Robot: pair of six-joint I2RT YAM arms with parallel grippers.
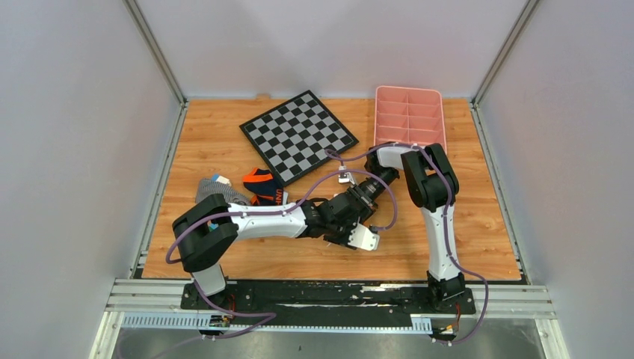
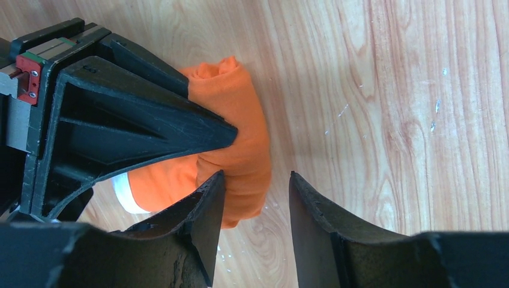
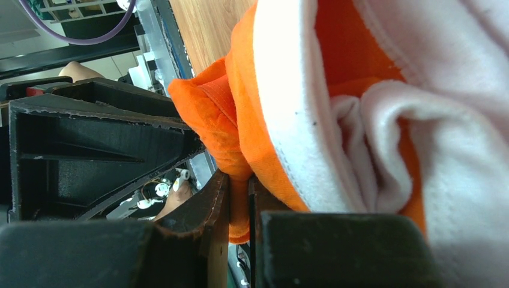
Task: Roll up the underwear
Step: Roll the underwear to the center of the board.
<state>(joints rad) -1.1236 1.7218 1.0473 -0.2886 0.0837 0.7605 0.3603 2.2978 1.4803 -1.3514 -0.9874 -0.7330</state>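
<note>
**Two arms, one small bundle:** the grippers are meeting over the bright orange underwear (image 2: 243, 114). It is lying partly rolled on the bare tabletop (image 2: 390, 120) near the middle of the workspace, apart from the navy pair (image 1: 262, 185) and the grey striped garment (image 1: 217, 191) at the left.

The right gripper (image 3: 237, 180) is clenching a fold of the orange fabric between nearly closed fingers, with the white trim band (image 3: 288, 90) filling its wrist view. The left gripper (image 2: 257, 180) is standing released. Its fingers are spread, one finger (image 2: 207, 222) is touching the bundle's edge, and bare wood is showing through much of the gap. From above, the garment is hiding almost wholly beneath the two arms.

The roll is looking roughly half made, bulging on one side and trailing a flatter, white-edged tail on the other. The risk is lying in the pinch: the right gripper is holding only a thin fold. A pull could drag the whole bundle across the smooth wood instead of turning it, or the fold could slip free and let the roll spring open. The grippers are also working very close together, so a careless closing of the left one could catch its neighbour's finger rather than cloth.
</note>
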